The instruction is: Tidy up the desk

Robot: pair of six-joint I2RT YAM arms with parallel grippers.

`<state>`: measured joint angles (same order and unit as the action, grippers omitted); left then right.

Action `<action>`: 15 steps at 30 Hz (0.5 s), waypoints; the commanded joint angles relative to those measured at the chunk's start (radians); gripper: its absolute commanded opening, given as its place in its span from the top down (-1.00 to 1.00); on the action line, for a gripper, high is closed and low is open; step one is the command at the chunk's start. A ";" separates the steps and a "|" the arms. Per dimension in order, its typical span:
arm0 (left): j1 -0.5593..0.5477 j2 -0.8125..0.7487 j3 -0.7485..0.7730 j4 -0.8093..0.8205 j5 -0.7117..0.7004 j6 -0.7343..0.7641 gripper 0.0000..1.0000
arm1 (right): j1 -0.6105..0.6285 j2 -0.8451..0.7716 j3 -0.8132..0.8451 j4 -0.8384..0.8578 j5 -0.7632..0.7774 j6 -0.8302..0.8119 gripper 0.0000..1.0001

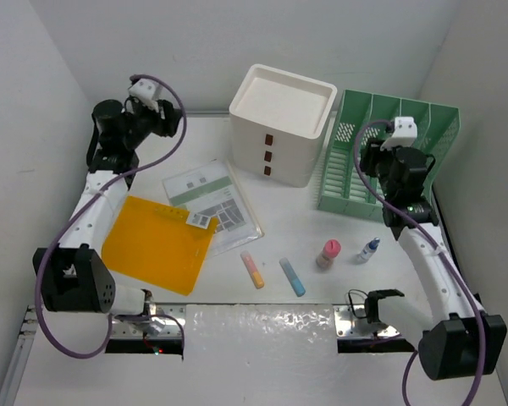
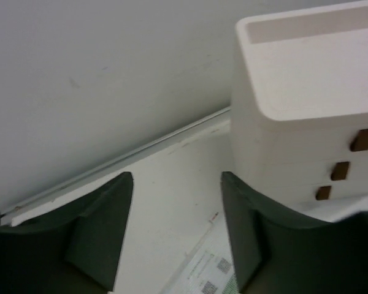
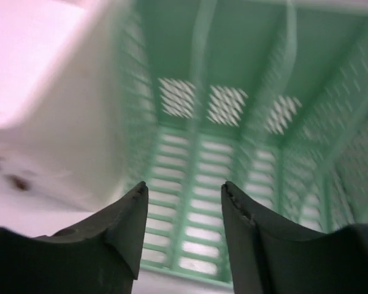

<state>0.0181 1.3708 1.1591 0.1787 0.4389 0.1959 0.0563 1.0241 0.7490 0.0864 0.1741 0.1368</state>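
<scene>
Logged left gripper (image 2: 176,184) spread near white three-drawer plastic box (image 1: 279,127), right gripper (image 3: 184,187) spread facing green slotted plastic file rack (image 1: 343,169), both containers side by side at back of flat white desk (image 1: 322,228).

Obstacles, upper centre: drawer box (image 1: 281,127) and green file rack (image 1: 381,161), close side by side.
Lower centre, loose row: orange marker (image 1: 252,270), blue marker (image 1: 292,277), pink bottle (image 1: 328,254), small bottle (image 1: 368,249).
Left, lying flat: orange folder (image 1: 159,244), papers (image 1: 212,199).
Free: bare strip of desk (image 1: 296,220) between box and row.
</scene>
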 commanded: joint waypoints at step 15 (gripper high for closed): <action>-0.652 0.249 0.149 -0.211 -0.426 0.088 -0.35 | 0.172 0.715 1.009 -0.490 -0.518 -0.270 -0.23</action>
<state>-0.6201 1.5627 1.2411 -0.0891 0.1890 0.3248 0.2214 1.6405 1.6588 -0.2710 -0.2943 -0.0849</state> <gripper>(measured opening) 0.666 0.620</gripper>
